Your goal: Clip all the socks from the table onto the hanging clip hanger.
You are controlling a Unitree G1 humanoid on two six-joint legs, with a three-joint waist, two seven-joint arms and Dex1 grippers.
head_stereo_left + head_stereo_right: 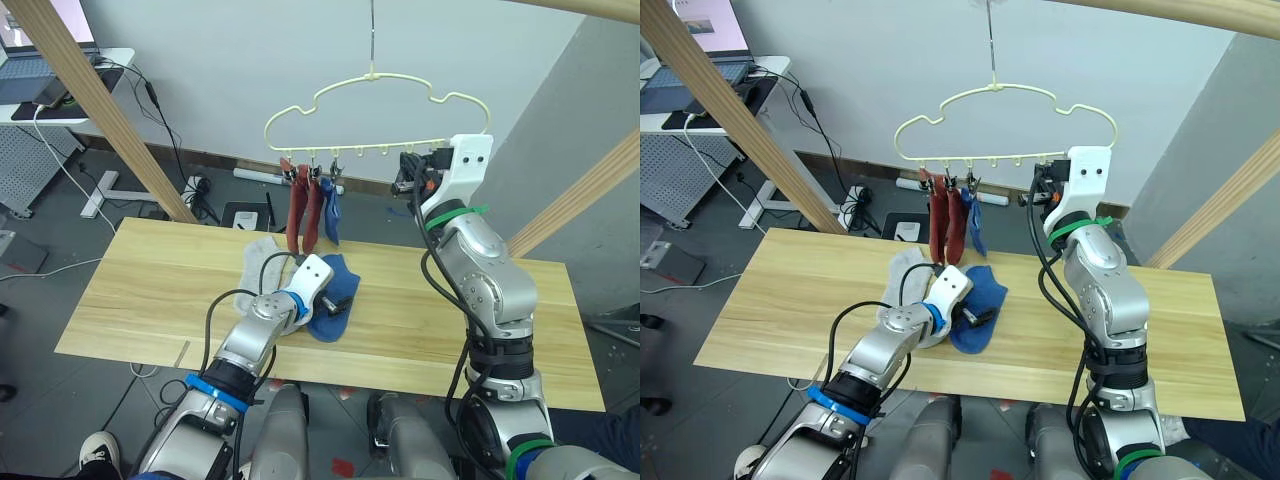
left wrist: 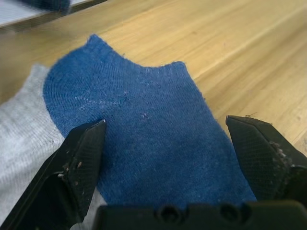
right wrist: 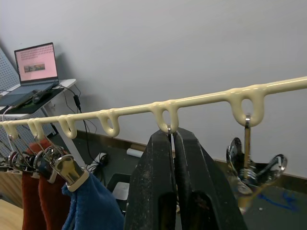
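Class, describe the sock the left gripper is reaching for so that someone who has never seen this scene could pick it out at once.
Start at the wooden table below the yellow clip hanger. Near its middle lies a small heap of socks, where the left gripper hovers with fingers spread. The one meant is the blue sock lying flat on the table, overlapping a light grey sock; the other blue sock hangs clipped beside two rust red socks.

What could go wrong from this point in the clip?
1. The left tool is open astride the blue sock, which overlaps a grey sock; closing may pinch both together.
2. The right tool is shut on a clip under the clip hanger, which hangs freely; pulling may swing it and shake the hung red socks.
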